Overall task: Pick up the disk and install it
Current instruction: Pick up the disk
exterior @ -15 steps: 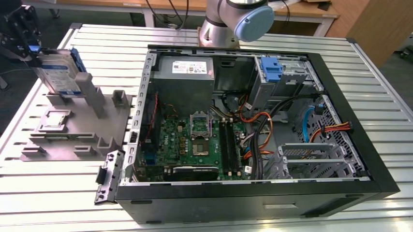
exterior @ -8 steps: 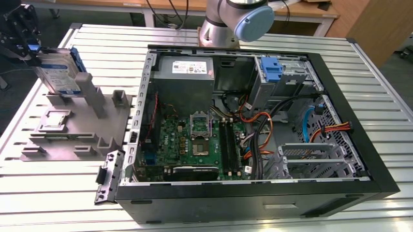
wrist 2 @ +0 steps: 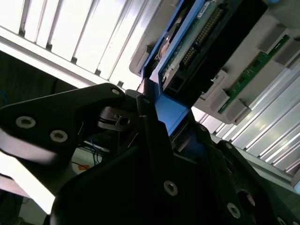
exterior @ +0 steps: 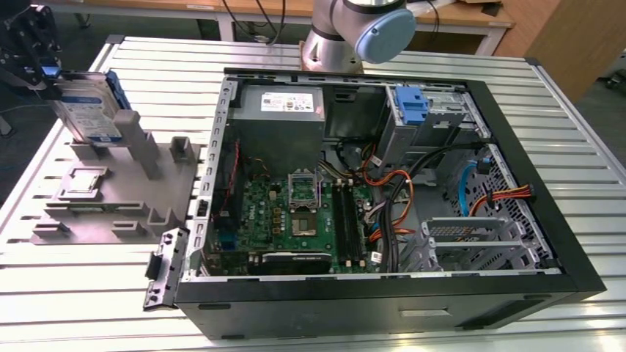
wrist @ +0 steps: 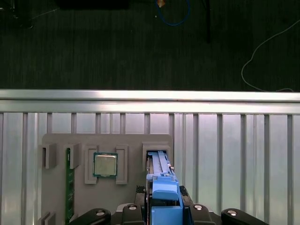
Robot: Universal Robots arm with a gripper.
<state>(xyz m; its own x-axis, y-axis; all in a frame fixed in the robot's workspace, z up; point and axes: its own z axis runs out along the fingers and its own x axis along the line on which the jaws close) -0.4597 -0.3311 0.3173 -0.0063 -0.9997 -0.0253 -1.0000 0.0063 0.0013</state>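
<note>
The disk [exterior: 86, 114] stood on edge and tilted, its blue carrier frame pinched at one end between the claw's [exterior: 47, 73] nearly closed fingers. In the first wrist view the disk [wrist: 162, 185] ran straight out from the claw [wrist: 164, 208] to a slot in the grey fixture [wrist: 131, 140]; whether it was clear of the slot could not be told. A processor chip [wrist: 105, 164] sat in the fixture just to one side of the claw. The open computer case [exterior: 391, 293] lay well apart from it on the slatted table [exterior: 176, 66].
</note>
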